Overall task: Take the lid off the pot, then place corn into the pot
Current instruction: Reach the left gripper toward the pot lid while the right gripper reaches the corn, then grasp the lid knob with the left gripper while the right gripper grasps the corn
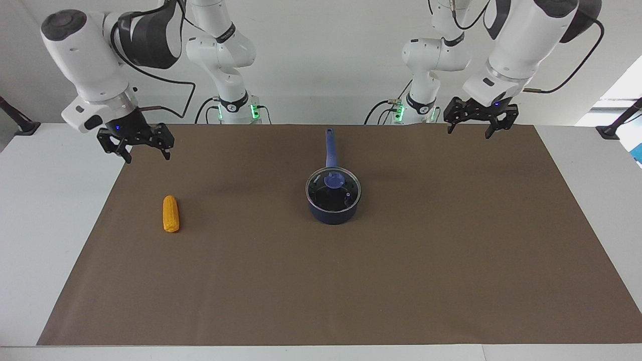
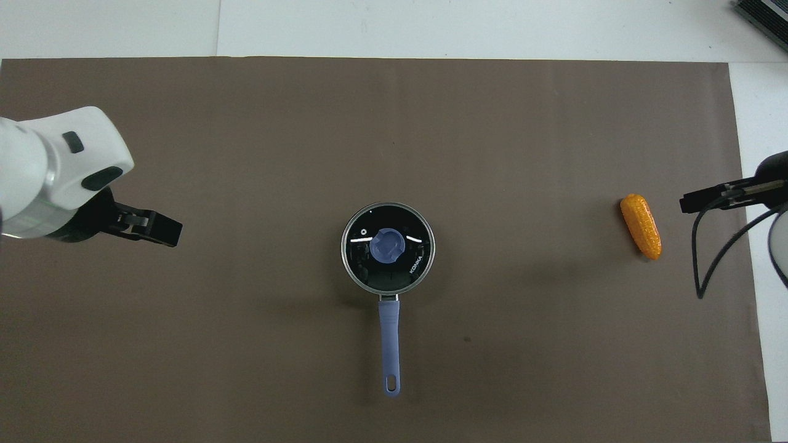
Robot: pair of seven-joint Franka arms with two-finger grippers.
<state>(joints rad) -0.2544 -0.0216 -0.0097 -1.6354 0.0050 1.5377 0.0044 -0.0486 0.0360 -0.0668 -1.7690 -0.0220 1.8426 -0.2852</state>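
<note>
Facing view: the lid (image 1: pixel 333 186) is seated flat on the pot (image 1: pixel 333 211), its blue knob centred, and the pot is found near the middle of the brown mat (image 1: pixel 401 281) that covers the tabletop (image 1: pixel 45 200). The pot's long blue handle is pointed straight toward the robots. The corn (image 1: pixel 171 213) is laid on the mat well apart from the pot, toward the right arm's end of the tabletop, its length running roughly toward and away from the robots.

The right hand (image 1: pixel 145 154) is held in the air over the mat's edge at the right arm's end, tilted downward, with its fingers spread and nothing between them. The left hand (image 1: pixel 470 132) is raised over the mat at the left arm's end, likewise angled down with fingers spread and nothing gripped. Neither hand is touching the lid, the pot or the corn. In the overhead view the left hand (image 2: pixel 161 230) is seen well clear of the pot (image 2: pixel 388 255).
</note>
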